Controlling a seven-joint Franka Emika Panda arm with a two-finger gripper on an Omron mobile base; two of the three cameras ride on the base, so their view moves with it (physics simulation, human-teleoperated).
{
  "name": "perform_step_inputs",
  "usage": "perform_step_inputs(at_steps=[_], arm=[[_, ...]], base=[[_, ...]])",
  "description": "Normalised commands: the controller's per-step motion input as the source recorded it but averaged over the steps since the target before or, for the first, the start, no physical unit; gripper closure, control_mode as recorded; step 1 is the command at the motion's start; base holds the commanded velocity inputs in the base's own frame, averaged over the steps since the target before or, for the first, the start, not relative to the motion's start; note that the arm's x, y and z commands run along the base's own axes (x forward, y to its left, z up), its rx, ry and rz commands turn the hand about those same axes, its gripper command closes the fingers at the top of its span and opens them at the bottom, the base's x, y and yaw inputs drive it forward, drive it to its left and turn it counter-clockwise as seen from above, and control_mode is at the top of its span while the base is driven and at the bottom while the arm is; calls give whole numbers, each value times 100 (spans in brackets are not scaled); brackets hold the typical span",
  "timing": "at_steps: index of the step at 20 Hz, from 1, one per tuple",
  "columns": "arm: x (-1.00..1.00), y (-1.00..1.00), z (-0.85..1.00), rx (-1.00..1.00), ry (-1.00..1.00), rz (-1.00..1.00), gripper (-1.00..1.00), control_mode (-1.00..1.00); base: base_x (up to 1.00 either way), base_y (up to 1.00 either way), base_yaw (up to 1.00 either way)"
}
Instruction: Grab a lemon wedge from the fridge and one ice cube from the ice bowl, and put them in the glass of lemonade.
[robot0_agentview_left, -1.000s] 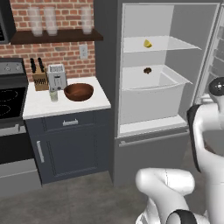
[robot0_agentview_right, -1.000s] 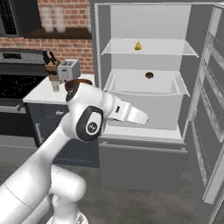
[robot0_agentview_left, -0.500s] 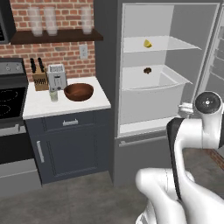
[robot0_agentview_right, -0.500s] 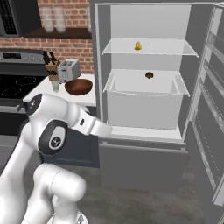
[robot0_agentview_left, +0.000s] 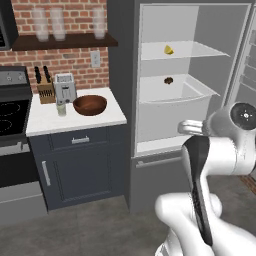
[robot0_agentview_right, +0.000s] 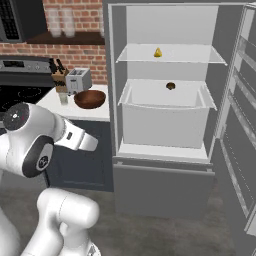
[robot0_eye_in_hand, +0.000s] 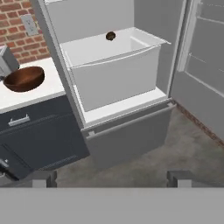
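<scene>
Now | fridge (robot0_agentview_left: 125, 60) open | lemon wedge (robot0_agentview_left: 169, 49) on shelf (gripper (robot0_eye_in_hand: 111, 178) spread)

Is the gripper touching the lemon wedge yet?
Apart. The left base view shows the lemon wedge alone on the upper fridge shelf, the arm low in front.

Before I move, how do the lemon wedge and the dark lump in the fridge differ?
The lemon wedge is bright yellow and pointed; the dark lump is brown and rounded. The wedge sits on the upper glass shelf; the lump lies lower, on the white bin. Both are small, inside the open fridge.
</scene>
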Motion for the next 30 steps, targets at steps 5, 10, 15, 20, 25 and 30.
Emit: perform_step_inputs(at_steps=[5,10,15,20,25,30], arm=[[-28,51,0,11,-14,20,-100,-100],[-22,-5,-2,0,-2,2,-100,-100],[-30,-9,0,0,-1,0,-100,-100],[-25,-8,0,0,0,0,-100,-100],[-14,0,0,0,0,0,-100,-100],[-12,0,0,0,0,0,-100,100]], base=[[0,0,0],[0,0,0],[0,0,0],[0,0,0],[0,0,0],[-10,0,-1]])
